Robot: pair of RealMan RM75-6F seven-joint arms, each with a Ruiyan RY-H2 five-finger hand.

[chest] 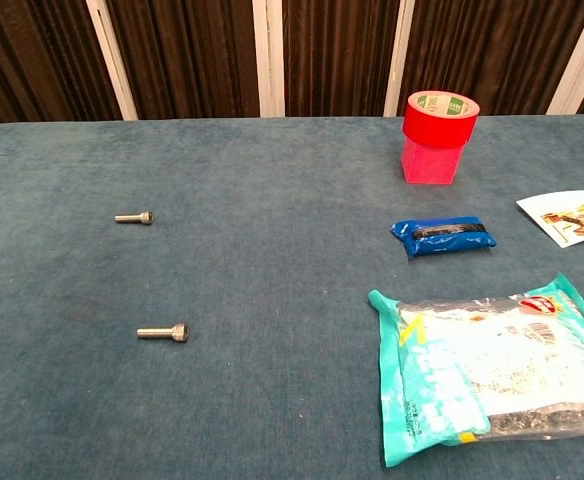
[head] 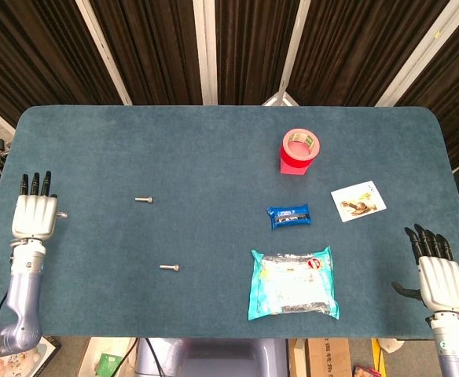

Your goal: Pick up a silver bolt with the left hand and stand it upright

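1. The left hand, fingers pinching a small silver bolt at the blue counter's left edge, grips thinly; the bolt could drop.
2. It may topple when stood.
3. The right hand idles, fingers apart.

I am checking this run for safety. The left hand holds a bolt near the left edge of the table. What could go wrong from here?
1. The left hand holds the silver bolt close to the table's left edge; only its tip shows, so the hold may be weak, and a slip could send it to the floor.
2. A bolt stood on the soft-looking cloth could tip over on release.
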